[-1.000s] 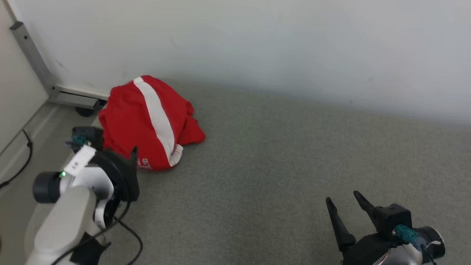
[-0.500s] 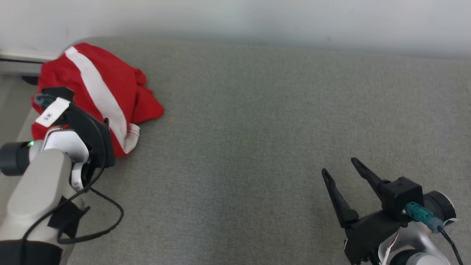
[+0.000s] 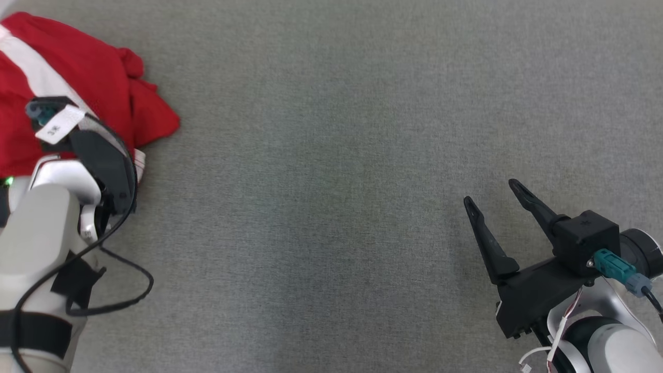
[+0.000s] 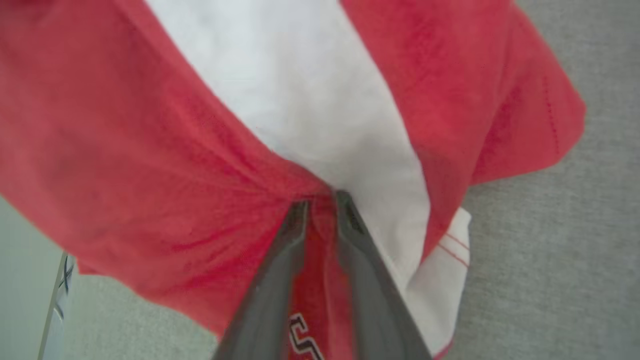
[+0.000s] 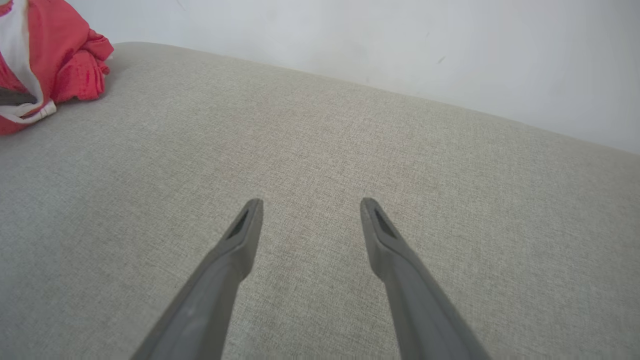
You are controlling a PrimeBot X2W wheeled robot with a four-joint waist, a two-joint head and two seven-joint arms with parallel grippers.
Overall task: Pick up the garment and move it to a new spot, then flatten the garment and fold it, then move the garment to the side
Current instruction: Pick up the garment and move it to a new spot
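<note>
In the head view the red garment (image 3: 88,77) lies bunched at the far upper left of the grey surface (image 3: 331,181), and the left arm (image 3: 46,223) reaches over its near edge, its wrist covering the spot where it meets the cloth. The right fingers (image 3: 484,238) hang at the lower right, spread wide with nothing between them, well apart from the garment across a broad stretch of bare surface. In the left wrist view the left fingers (image 4: 290,240) stand close together with a ridge of red cloth pinched between them, just beside the white stripe (image 4: 300,100). Creases fan out from the tips, so this looks like a real grip. The stripe, and with it the garment's long line, runs slantwise past the tips, from upper left to lower right. In the right wrist view the right fingers (image 5: 240,240) point over bare surface toward the wall (image 5: 350,50), and the garment (image 5: 65,55) sits off at the upper left. The left arm is plainly the nearer one, and the lift to a new spot would carry the cloth rightward toward the open middle.
</note>
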